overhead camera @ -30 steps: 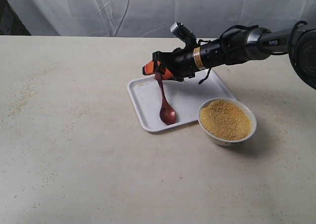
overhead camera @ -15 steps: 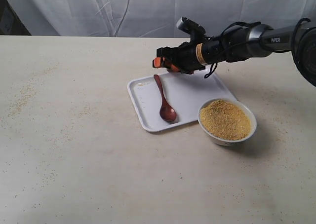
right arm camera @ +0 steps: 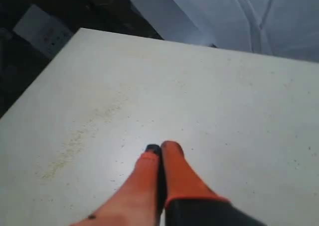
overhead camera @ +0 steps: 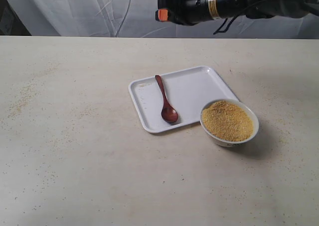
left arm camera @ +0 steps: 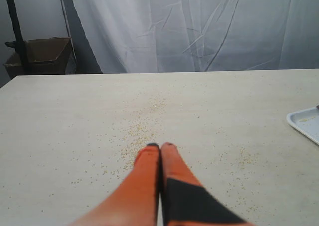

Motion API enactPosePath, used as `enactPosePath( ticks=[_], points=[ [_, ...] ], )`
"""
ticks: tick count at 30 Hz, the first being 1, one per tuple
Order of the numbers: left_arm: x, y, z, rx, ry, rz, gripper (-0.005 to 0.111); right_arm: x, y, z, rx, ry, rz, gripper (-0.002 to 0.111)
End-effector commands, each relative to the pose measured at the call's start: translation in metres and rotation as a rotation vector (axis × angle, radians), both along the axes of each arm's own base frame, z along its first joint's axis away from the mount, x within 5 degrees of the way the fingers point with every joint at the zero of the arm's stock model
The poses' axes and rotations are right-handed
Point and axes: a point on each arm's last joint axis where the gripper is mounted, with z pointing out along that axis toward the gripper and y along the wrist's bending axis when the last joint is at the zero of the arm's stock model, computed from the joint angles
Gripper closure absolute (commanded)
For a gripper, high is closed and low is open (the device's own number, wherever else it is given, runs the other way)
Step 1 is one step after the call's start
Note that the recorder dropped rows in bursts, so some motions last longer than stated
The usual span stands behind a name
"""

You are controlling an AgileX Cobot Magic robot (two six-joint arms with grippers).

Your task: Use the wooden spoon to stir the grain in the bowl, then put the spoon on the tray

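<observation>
The wooden spoon [overhead camera: 165, 100] lies flat inside the tray [overhead camera: 199, 84], along its left side with the oval end toward the near rim and the handle running back toward the far corner. Nothing touches it, which reads as the placing step being done. The bowl [overhead camera: 230, 141] sits just beside the tray's near right corner (whether the two actually touch cannot be told from this angle), close enough that a spoon carried from one to the other would need only a short move. The grain [overhead camera: 227, 120] fills it in a low, even mound up to the rim. The right gripper [overhead camera: 162, 14] hangs high above the far edge of the table [overhead camera: 75, 146], well apart from tray and bowl, its orange fingers [right arm camera: 172, 161] pressed together on nothing; that height likely keeps the arm clear of the finished arrangement. The left gripper [left arm camera: 159, 147] is also pressed together and empty, pointing low across bare tabletop speckled with stray grains [left arm camera: 142, 134], only a corner of the tray at the edge of its view. It appears to have no part in the handling.
</observation>
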Motion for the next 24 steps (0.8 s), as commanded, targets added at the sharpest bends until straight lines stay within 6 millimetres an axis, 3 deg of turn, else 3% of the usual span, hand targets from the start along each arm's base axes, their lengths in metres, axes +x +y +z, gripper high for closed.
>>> enactPosePath(
  ticks=[1, 6, 9, 14, 16, 18, 20, 24],
  points=[
    [0.000, 0.000, -0.001, -0.002, -0.005, 0.001, 0.107, -0.016, -0.007, 0.046, 0.017, -0.098, 0.014, 0.108],
    [0.000, 0.000, -0.001, -0.002, -0.005, 0.001, 0.107, -0.048, -0.023, 0.060, -0.042, -0.136, -0.064, 0.109],
    [0.000, 0.000, -0.001, -0.002, -0.005, 0.001, 0.107, -0.068, -0.047, 0.052, -0.190, -0.195, -0.224, 0.109],
    [0.000, 0.000, -0.001, -0.002, -0.005, 0.001, 0.107, -0.102, -0.118, 0.048, -0.601, -0.339, -0.738, 0.109],
    [0.000, 0.000, -0.001, -0.002, -0.005, 0.001, 0.107, -0.121, -0.144, 0.047, -0.719, -0.278, -0.953, 0.109],
    [0.000, 0.000, -0.001, -0.002, -0.005, 0.001, 0.107, -0.140, -0.162, 0.039, -0.835, -0.089, -1.094, 0.109],
    [0.000, 0.000, -0.001, -0.002, -0.005, 0.001, 0.107, -0.151, -0.162, 0.028, -0.883, 0.095, -1.046, 0.109],
    [0.000, 0.000, -0.001, -0.002, -0.005, 0.001, 0.107, -0.164, -0.127, 0.006, -0.786, 0.322, -0.589, 0.109]
  ],
)
